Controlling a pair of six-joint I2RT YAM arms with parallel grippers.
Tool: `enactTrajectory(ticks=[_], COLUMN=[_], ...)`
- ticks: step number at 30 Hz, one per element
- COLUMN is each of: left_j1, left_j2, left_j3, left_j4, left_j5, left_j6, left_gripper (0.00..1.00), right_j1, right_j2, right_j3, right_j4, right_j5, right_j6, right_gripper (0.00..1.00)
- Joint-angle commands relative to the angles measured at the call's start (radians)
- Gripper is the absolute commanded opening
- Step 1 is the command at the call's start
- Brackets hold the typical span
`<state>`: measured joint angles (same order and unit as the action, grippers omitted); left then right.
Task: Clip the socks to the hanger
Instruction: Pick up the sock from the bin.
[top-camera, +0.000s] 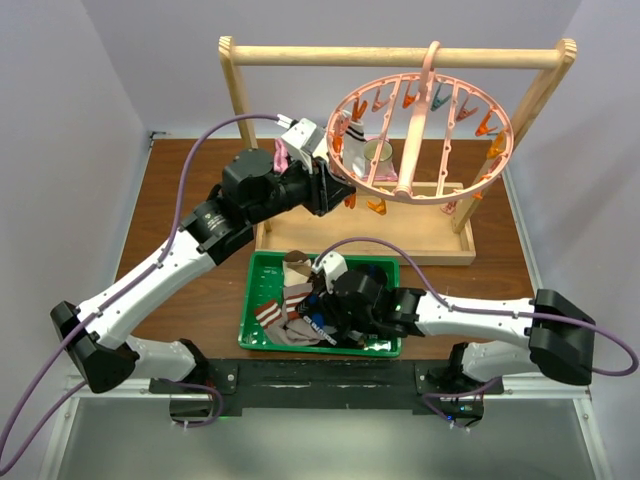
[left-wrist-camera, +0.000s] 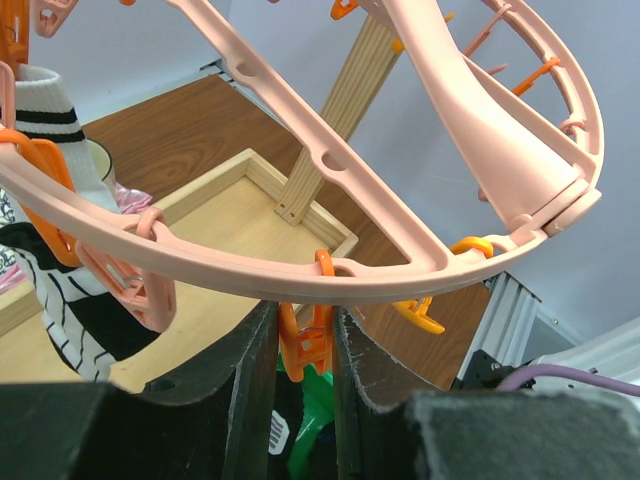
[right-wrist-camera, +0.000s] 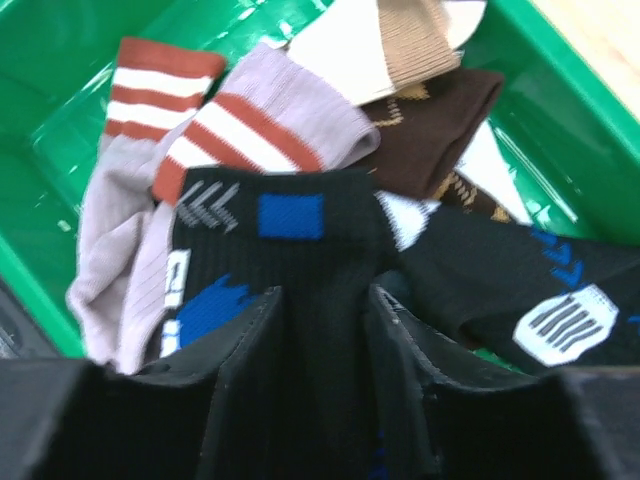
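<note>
One sock (top-camera: 341, 128) is hung; a clip (left-wrist-camera: 300, 345) is pinched in the left claw (left-wrist-camera: 305, 315); the right claw (right-wrist-camera: 328, 292) is parted above the unclipped socks (right-wrist-camera: 240, 120).

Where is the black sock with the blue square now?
In the right wrist view, the black sock lies in the green tray, just ahead of the right gripper, beside the red-striped grey sock.

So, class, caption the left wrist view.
Fingers of the left gripper pinch an orange clip on the pink hanger; a striped sock hangs nearby.
</note>
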<state>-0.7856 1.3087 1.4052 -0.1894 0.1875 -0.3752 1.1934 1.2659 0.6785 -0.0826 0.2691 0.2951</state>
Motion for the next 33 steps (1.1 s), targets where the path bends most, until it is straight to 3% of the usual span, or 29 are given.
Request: enactTrajectory(ticks=[1, 6, 11, 20, 24, 25, 27, 33], left_j1=[0.006, 0.005, 0.006, 0.006, 0.006, 0.006, 0.006, 0.006], left_j2=[-0.039, -0.043, -0.046, -0.052, -0.054, -0.054, -0.052, -0.045], left_j3=[-0.020, -0.025, -0.025, -0.032, -0.032, -0.032, -0.035, -0.034], left_j4=[0.005, 0.010, 0.011, 0.015, 0.016, 0.016, 0.016, 0.021], left_j5=[0.020, 0.021, 0.023, 0.026, 0.026, 0.026, 0.024, 0.026], left_j6=[-0.008, -0.008, -0.002, -0.001, -0.001, -0.001, 0.001, 0.002], left_gripper=[0.00, 0.00, 0.00, 0.00, 0.00, 0.00, 0.00, 0.00], right_j1=[-0.078, -0.176, -0.184, -0.186, -0.184, -0.184, -0.184, -0.129], right_j2=[0.007, 0.052, 0.095, 0.135, 0.153, 0.148, 0.115, -0.061], right_j3=[0.039, 0.039, 0.070, 0.092, 0.092, 0.087, 0.075, 0.069], right_j4=[0.069, 0.125, 0.155, 0.167, 0.182, 0.185, 0.191, 0.115], right_j5=[-0.131, -0.266, -0.395, -0.432, -0.458, -0.456, -0.447, -0.282], right_j6=[-0.043, -0.062, -0.093, -0.097, -0.085, -0.083, -0.077, -0.080], right_gripper=[0.46, 0.46, 0.45, 0.44, 0.24, 0.14, 0.03, 0.00])
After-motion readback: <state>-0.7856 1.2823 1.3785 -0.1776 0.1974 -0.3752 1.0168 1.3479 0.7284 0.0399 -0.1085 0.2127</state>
